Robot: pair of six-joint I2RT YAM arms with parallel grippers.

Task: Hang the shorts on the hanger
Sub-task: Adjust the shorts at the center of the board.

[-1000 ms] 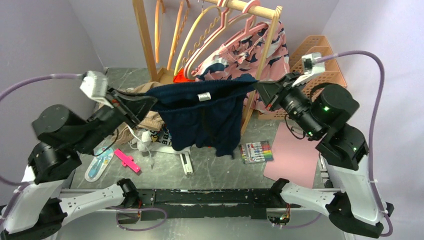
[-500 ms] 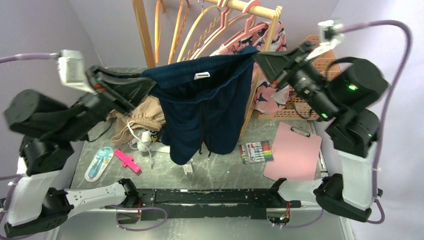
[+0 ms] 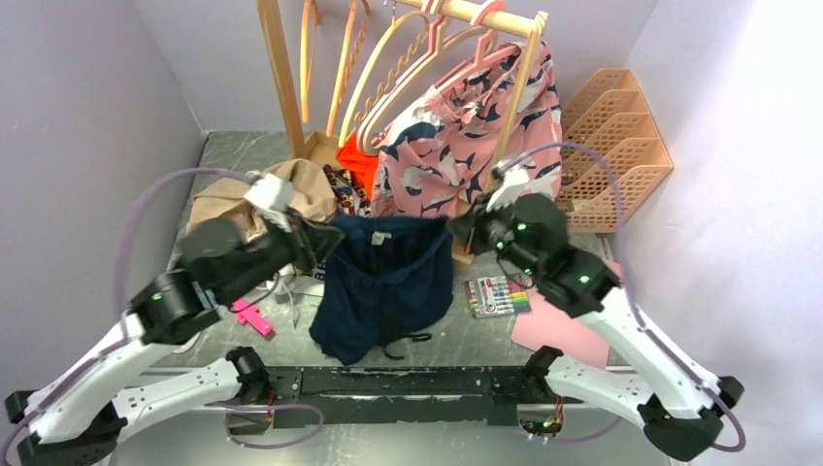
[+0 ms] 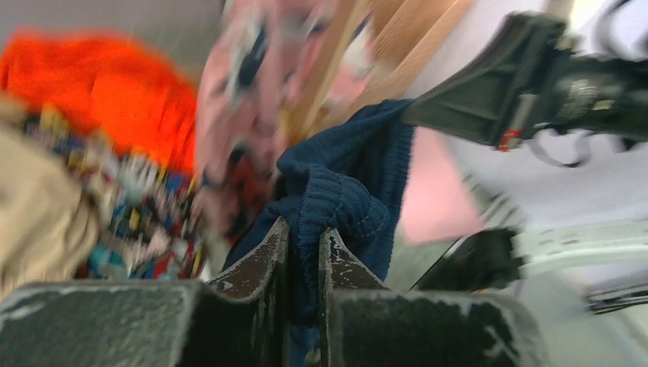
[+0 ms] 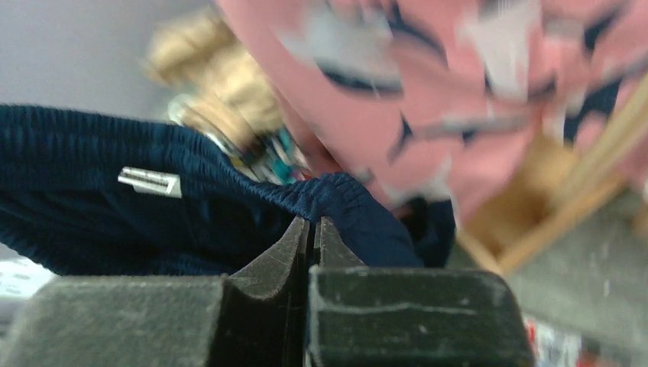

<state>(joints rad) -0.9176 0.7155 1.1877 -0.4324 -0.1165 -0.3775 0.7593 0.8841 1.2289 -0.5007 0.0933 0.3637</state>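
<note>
Navy cloth of the shorts (image 3: 388,282), stretched by the waistband between two arms above the near middle of a dark, grey-veined stone table (image 3: 223,146). Legs hanging toward the table's front edge; contact with the surface impossible to tell. Left jaws clenched on one bunched end of the waistband, right jaws pinched tight on the other, a small white label (image 3: 378,236) on the band between them. Behind, against plain lavender walls (image 3: 87,87), a wooden rack (image 3: 281,87) carrying hangers and pink printed shorts (image 3: 456,146). On the table, a tan garment (image 3: 301,184) at left, stacked orange trays (image 3: 611,136) at right rear, and a set of markers (image 3: 497,294) just beside a pink clipboard (image 3: 568,330). Both wrist views blurred.
</note>
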